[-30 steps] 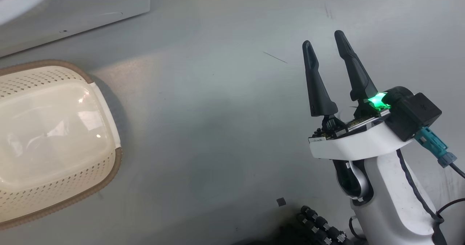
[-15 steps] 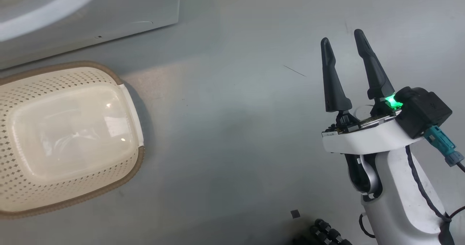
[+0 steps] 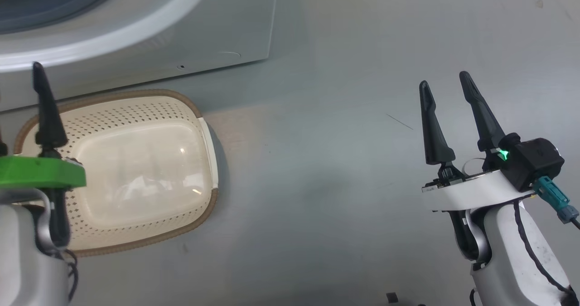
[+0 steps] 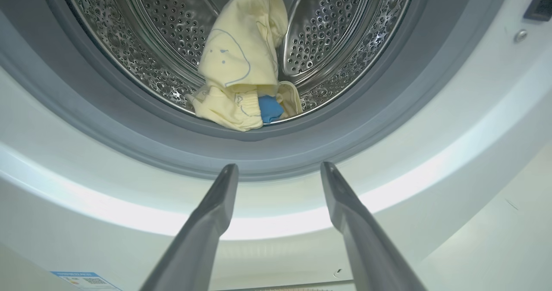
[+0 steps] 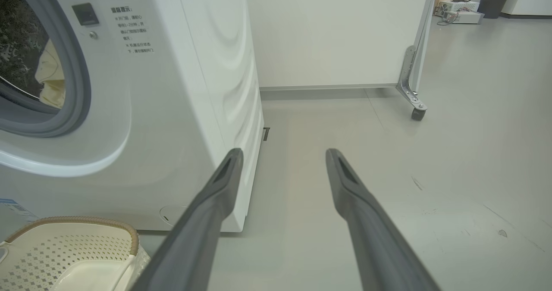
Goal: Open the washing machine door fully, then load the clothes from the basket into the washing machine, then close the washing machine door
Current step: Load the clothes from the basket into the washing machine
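The clothes (image 4: 241,67) lie in the washing machine (image 4: 435,148) (left gripper (image 4: 279,165), right gripper (image 5: 283,151) both spread wide, empty)

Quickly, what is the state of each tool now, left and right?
Left tool: open, holding nothing.
Right tool: open, holding nothing.

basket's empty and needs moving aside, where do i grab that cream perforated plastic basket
On the cream perforated plastic basket, I'd grip the white handle strip at the short end nearest the right gripper, coming down from above. It stands upright and open-topped, so the jaws can straddle that thin edge; the far long side sits close to the white washing machine.
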`<state>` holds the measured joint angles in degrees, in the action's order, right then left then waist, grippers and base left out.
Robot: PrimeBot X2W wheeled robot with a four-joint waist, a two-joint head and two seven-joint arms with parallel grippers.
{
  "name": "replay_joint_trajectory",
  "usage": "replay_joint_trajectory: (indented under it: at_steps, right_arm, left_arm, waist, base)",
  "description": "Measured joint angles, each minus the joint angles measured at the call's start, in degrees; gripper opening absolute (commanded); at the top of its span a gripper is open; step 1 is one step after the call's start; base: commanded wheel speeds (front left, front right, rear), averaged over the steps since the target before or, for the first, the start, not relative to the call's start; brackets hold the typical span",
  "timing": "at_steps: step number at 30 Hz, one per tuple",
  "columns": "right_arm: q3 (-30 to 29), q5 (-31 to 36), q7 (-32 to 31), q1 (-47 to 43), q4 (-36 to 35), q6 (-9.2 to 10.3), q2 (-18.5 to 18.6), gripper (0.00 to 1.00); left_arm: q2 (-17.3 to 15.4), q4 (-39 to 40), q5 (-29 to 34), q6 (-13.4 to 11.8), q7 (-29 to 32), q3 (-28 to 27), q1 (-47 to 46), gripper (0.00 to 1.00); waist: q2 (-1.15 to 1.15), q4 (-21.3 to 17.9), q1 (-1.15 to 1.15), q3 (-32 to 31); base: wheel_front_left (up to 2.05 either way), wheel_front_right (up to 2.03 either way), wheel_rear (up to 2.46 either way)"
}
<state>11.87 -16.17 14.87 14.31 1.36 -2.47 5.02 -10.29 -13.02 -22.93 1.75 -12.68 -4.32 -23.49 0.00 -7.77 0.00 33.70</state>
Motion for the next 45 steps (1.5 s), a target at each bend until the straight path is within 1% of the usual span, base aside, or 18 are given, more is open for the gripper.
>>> replay_joint_trajectory:
  at_steps: [5, 6, 16, 19, 30, 38, 45]
  right_arm:
    - [-0.47, 0.35, 0.0, -2.14, 1.05, -0.19, 0.51, 1.0]
    - [-0.52, 0.63, 0.0, -2.54, 1.29, -0.45, 0.53, 1.0]
    - [-1.04, 1.27, 0.0, -5.89, 3.07, -0.51, 1.07, 1.0]
    - [-1.04, 1.56, 0.0, -7.01, 3.41, -0.6, 1.05, 1.0]
    - [0.03, 1.69, -0.01, -12.02, 5.41, -1.0, 0.44, 1.0]
    - [0.37, 1.69, -0.01, -15.21, 5.75, -1.0, 0.36, 1.0]
    - [0.62, 1.69, -0.01, -16.31, 5.77, -0.98, 0.3, 1.0]
  left_arm:
    - [2.52, 1.56, 0.24, -0.09, -0.58, 1.51, 4.86, 1.0]
    - [2.77, 1.82, 0.32, -0.2, -0.59, 1.81, 5.8, 1.0]
    - [4.45, 2.86, 2.92, -0.46, -1.56, 4.21, 13.46, 1.0]
    - [5.67, 3.18, 2.92, -0.46, -1.57, 4.5, 15.44, 1.0]
    - [5.82, 5.75, 2.86, -0.45, -1.59, 4.46, 22.3, 1.0]
    - [5.8, 7.34, 3.21, -0.45, -1.59, 4.92, 25.85, 1.0]
    - [5.78, 8.31, 3.36, -0.45, -1.6, 5.35, 28.24, 1.0]
  waist:
    - [0.0, 2.0, 0.0, -3.06]
    - [0.0, 2.39, 0.0, -3.73]
    - [0.0, 5.32, 0.0, -10.0]
    - [0.0, 6.14, 0.0, -12.25]
    - [0.0, 8.44, 0.0, -21.35]
    - [0.0, 8.56, 0.0, -26.38]
    - [0.0, 8.12, 0.0, -29.21]
  base:
    - [0.0, 0.0, 0.0]
    - [0.0, 0.0, 0.0]
    - [0.0, 0.0, 0.0]
    - [0.0, 0.0, 0.0]
    - [0.0, 0.0, 0.0]
    - [0.0, 0.0, 0.0]
    - [0.0, 0.0, 0.0]
